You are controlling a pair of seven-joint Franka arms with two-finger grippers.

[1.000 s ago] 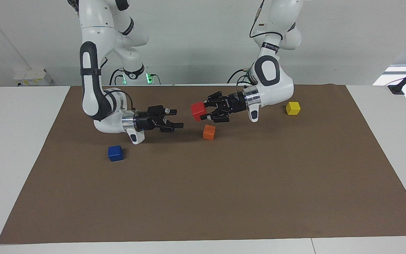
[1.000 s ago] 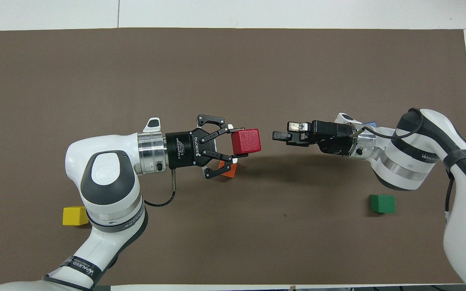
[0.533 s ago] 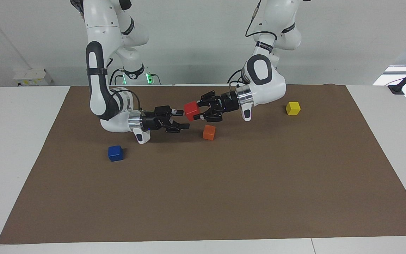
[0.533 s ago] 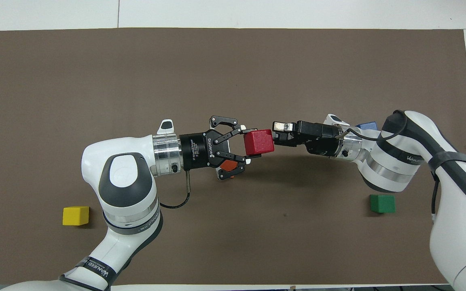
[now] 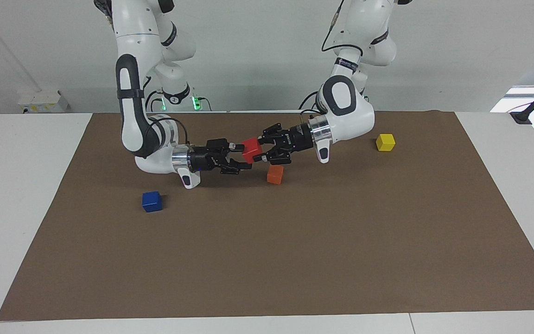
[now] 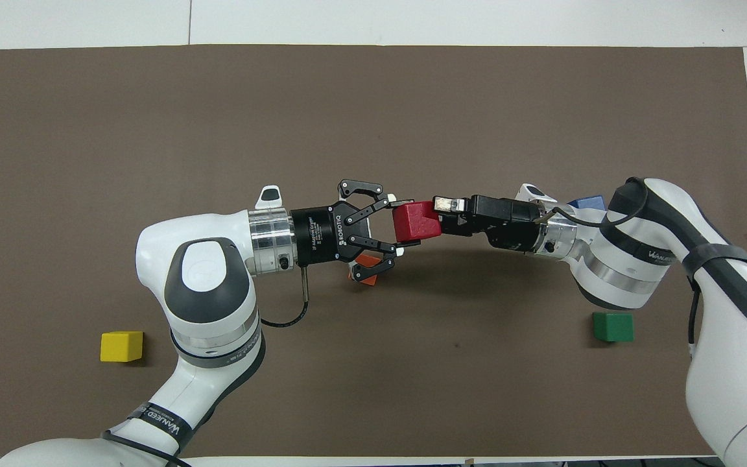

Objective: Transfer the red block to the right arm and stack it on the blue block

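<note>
Over the middle of the mat, the red block (image 5: 251, 149) (image 6: 414, 220) is up in the air, and my left gripper (image 5: 258, 148) (image 6: 406, 224) is shut on it from the left arm's side. My right gripper (image 5: 243, 157) (image 6: 441, 214) comes in level from the other end. It stands open, with one finger above and one below the block's free end. The blue block (image 5: 151, 201) lies on the mat toward the right arm's end. In the overhead view only a corner of the blue block (image 6: 586, 202) shows past the right wrist.
An orange cube (image 5: 275, 174) (image 6: 366, 275) lies on the mat just under the left gripper. A yellow cube (image 5: 385, 142) (image 6: 121, 346) sits toward the left arm's end. A green cube (image 6: 613, 326) lies near the right arm's base. All of them rest on the brown mat (image 5: 295, 260).
Both grippers moved toward each other. The gap between the red block and the right gripper closed, and the right gripper's fingers now straddle the block. The left gripper kept its hold.
</note>
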